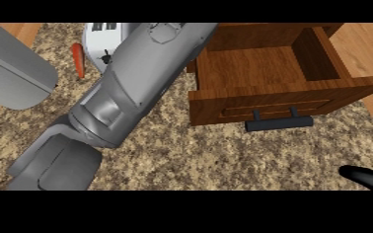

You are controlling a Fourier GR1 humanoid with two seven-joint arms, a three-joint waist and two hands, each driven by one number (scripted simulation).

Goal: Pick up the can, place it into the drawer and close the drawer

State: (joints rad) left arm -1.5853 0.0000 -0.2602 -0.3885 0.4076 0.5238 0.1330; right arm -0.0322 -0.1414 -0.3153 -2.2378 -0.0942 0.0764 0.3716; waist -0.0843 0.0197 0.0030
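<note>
The wooden drawer (277, 69) stands pulled open at the upper right, its dark bar handle (279, 123) facing me. Its inside shows bare wood. No can shows anywhere; it may be hidden. My left forearm (134, 84) runs from the lower left up to the top edge, just left of the drawer, and its hand lies beyond the view. Only a black tip of my right hand (358, 174) shows at the lower right edge, well below the drawer's front.
An orange carrot-like thing (77, 59) lies on the speckled counter (218, 153) at the upper left. A white appliance (100, 38) sits partly behind my forearm. A grey rounded shape (22, 74) fills the left edge.
</note>
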